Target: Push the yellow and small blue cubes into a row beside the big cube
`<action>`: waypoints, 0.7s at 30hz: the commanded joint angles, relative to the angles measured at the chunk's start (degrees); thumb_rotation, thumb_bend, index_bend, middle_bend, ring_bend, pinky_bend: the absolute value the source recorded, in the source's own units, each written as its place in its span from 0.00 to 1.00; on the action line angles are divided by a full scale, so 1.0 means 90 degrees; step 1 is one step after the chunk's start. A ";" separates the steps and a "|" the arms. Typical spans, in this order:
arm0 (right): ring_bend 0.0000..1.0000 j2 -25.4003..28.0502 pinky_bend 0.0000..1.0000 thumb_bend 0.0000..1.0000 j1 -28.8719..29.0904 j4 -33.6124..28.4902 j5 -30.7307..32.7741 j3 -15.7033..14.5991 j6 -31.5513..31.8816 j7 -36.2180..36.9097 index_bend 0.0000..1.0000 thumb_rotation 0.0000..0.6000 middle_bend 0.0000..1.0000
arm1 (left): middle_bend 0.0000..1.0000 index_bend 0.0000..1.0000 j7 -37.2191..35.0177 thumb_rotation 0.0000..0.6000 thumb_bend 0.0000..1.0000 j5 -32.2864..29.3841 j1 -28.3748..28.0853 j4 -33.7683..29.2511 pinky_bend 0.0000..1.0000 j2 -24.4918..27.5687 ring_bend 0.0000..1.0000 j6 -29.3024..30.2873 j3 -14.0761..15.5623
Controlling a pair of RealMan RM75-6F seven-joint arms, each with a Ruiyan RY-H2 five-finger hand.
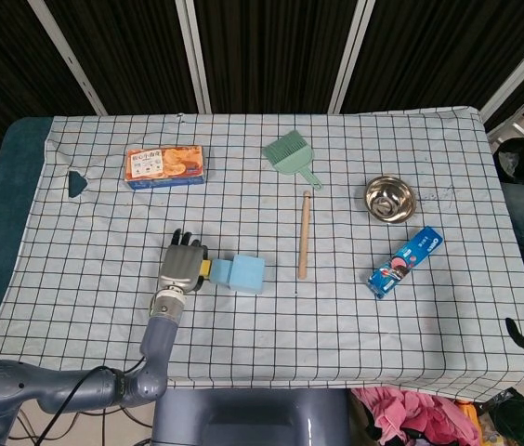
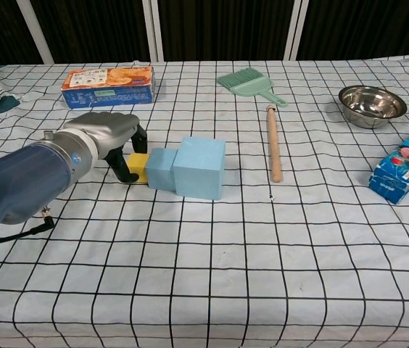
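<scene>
Now I'm easing the left hand (image 2: 110,141) back, fingers curled, gripping nothing, from the yellow cube (image 2: 140,165), which is touching the small blue cube (image 2: 160,168) beside the big cube (image 2: 200,167); I'm moving level, leaving the row straight

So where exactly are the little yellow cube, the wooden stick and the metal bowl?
yellow cube (image 2: 140,164), chest view, its visible top face beside the hand.
wooden stick (image 2: 273,143), chest view, middle of its length.
metal bowl (image 2: 352,93), chest view, its left rim.

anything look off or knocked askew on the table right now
Nothing stands out. The yellow cube, small blue cube and big cube sit in a row, with the left hand beside the yellow one.
</scene>
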 commanded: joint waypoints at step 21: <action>0.21 -0.0005 0.12 0.20 -0.0006 -0.0006 0.0010 0.0012 0.0011 -0.0007 0.11 1.00 0.07 | 0.27 0.41 -0.0007 1.00 0.31 0.0138 0.0062 -0.0009 0.00 -0.0042 0.07 -0.0001 0.0043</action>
